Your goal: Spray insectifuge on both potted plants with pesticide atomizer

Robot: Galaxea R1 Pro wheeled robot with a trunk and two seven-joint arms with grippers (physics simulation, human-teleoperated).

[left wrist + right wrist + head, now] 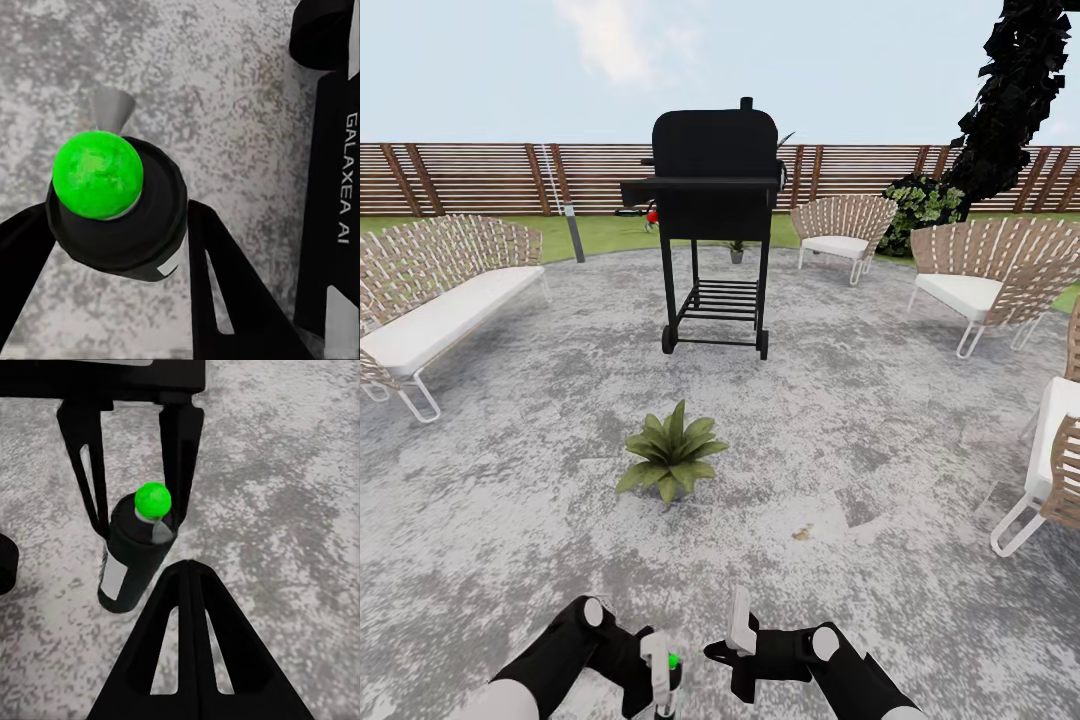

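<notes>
My left gripper (659, 676) is shut on the pesticide atomizer (663, 668), a slim dark bottle with a white label, held upright low over the paving. Its top (97, 174) glows green, and a pale nozzle (109, 109) points away from it. The black fingers (225, 277) press on both sides of the bottle (133, 556). My right gripper (740, 622) is shut and holds nothing, close beside the bottle. One potted plant (671, 455) stands on the paving straight ahead. The second potted plant (736, 250) is small and far off, behind the grill's legs.
A black grill on wheels (716, 190) stands mid-patio beyond the near plant. A slatted sofa (435, 300) is at the left, slatted chairs (985, 280) at the right. A grey lamp post (573, 232), lawn and wooden fence (480, 178) lie behind.
</notes>
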